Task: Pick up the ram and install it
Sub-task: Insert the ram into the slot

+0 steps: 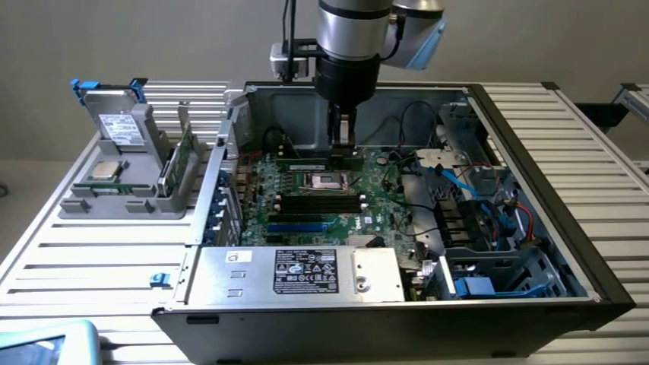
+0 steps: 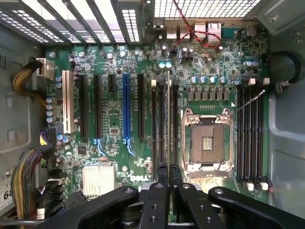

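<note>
Ram, hidden part: the stretch of the ram (image 1: 304,163) straight under the gripper (image 2: 169,174) is covered by its fingers (image 2: 163,172) and the black linkage behind them.
Seating: the ram is not yet in a slot.
Cut off: the cable bundle (image 2: 24,179) beside the linkage runs out of frame.
Room beside the fingers: black memory slots lie below the ram on both sides, and the CPU socket (image 2: 207,140) lies low just beyond them.
Room further out: the blue expansion slot (image 2: 126,105) and the finned heatsink (image 2: 97,179) lie on the side away from the socket, apart from the fingers.
Edges: the case wall (image 1: 266,106) stands near behind the gripper. The power supply (image 1: 294,270) is well apart in front of it.
Gripper: we see it almost fully closed, its two fingers pinching the ram's thin upper edge.
Ram, place: held edge-up above the board, directly beneath the gripper, running on past the fingertips.
Outside the case: well off toward the exterior view's left of the gripper, a grey holder (image 1: 121,201) carries the processor chip (image 1: 103,170) and the green expansion card (image 1: 178,163).
</note>
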Available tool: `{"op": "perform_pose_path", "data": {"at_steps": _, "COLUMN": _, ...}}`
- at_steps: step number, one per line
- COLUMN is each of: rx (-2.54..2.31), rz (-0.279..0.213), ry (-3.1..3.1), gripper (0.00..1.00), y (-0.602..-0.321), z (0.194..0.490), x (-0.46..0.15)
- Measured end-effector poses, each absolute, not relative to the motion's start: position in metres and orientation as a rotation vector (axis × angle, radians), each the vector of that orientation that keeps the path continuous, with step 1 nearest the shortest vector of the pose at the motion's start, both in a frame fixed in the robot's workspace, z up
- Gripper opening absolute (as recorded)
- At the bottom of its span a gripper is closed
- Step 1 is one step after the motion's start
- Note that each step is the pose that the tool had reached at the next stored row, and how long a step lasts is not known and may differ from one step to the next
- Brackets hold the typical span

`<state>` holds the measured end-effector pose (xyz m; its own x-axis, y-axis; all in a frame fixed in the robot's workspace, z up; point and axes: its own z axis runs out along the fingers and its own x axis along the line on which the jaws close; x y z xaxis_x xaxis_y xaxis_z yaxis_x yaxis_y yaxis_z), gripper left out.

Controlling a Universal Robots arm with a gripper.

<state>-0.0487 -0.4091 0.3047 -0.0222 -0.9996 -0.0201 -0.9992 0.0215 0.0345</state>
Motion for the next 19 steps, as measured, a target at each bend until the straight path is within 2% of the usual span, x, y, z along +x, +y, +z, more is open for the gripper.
{"op": "perform_pose_path", "data": {"at_steps": 7, "rx": 2.182, "rz": -0.021, "ry": -2.231, "gripper": 0.13, "y": -0.4091, "z": 0.3013, "x": -0.0487}}
{"op": "perform_pose_path", "data": {"at_steps": 19, "rx": 2.182, "rz": -0.012, "ry": -2.239, "gripper": 0.13, "y": -0.4091, "z": 0.2973, "x": -0.0478}}
